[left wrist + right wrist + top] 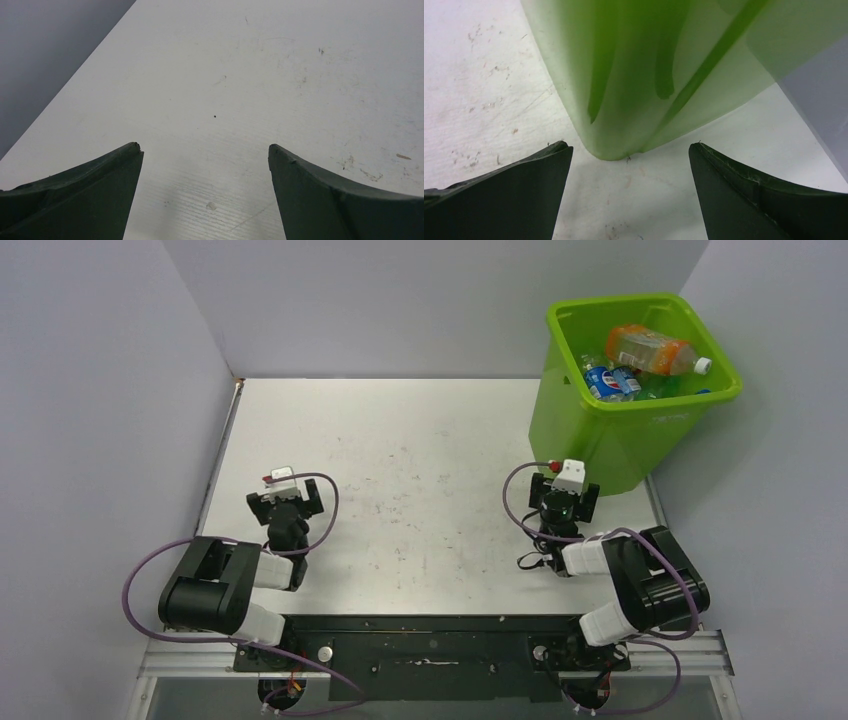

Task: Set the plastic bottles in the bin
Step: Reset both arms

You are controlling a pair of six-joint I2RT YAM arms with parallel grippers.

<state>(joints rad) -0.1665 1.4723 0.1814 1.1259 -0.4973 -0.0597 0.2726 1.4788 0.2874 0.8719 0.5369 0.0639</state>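
The lime-green bin (600, 430) stands at the table's far right corner. Inside it lie several plastic bottles: an orange-tinted one (650, 350) with a white cap on top, and a blue Pepsi-labelled one (612, 383) below it. No bottle shows on the table. My right gripper (566, 495) is open and empty, just in front of the bin's near corner (624, 100); it also shows in the right wrist view (629, 155). My left gripper (285, 502) is open and empty over bare table at the left, as the left wrist view (204, 152) shows.
The white table (420, 470) is scuffed and stained. Grey walls close in on the left, back and right. The bin overhangs the table's right edge. Purple cables loop beside both arms.
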